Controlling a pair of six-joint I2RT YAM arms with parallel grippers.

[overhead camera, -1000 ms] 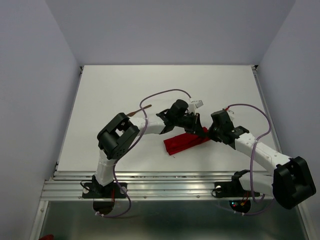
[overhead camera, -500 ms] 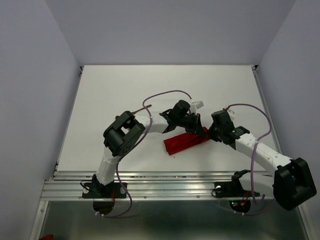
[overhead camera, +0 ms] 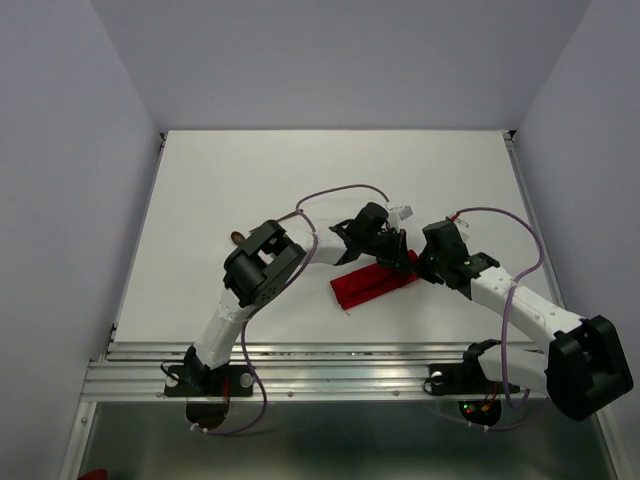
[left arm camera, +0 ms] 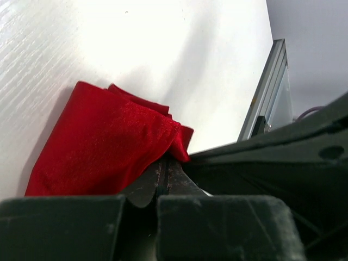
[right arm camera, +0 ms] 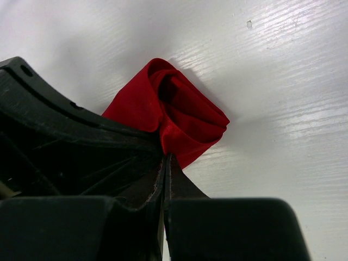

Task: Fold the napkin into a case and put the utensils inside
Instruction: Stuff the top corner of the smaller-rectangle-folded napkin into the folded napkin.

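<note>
The red napkin [overhead camera: 368,284] lies as a narrow folded strip in the middle of the white table, its right end lifted. My left gripper [overhead camera: 399,259] and right gripper [overhead camera: 418,266] meet at that end, both shut on the cloth. In the left wrist view the closed jaws [left arm camera: 165,162] pinch a corner of the napkin [left arm camera: 103,141]. The right wrist view has the jaws [right arm camera: 166,159] closed on a rolled fold of the napkin [right arm camera: 182,117]. A dark brown utensil end [overhead camera: 238,238] peeks out left of the left arm; the rest of the utensils is partly hidden under that arm.
A metal rail [overhead camera: 330,355] runs along the table's near edge, and another rail [left arm camera: 266,100] along the right side. Grey walls enclose the table on three sides. The two arms crowd the centre right, and purple cables [overhead camera: 335,190] loop above them.
The left arm's elbow has swung right and toward the table's middle, uncovering a utensil end at its left. The napkin's left end has shifted slightly right. Both grippers stay shut on the cloth.
</note>
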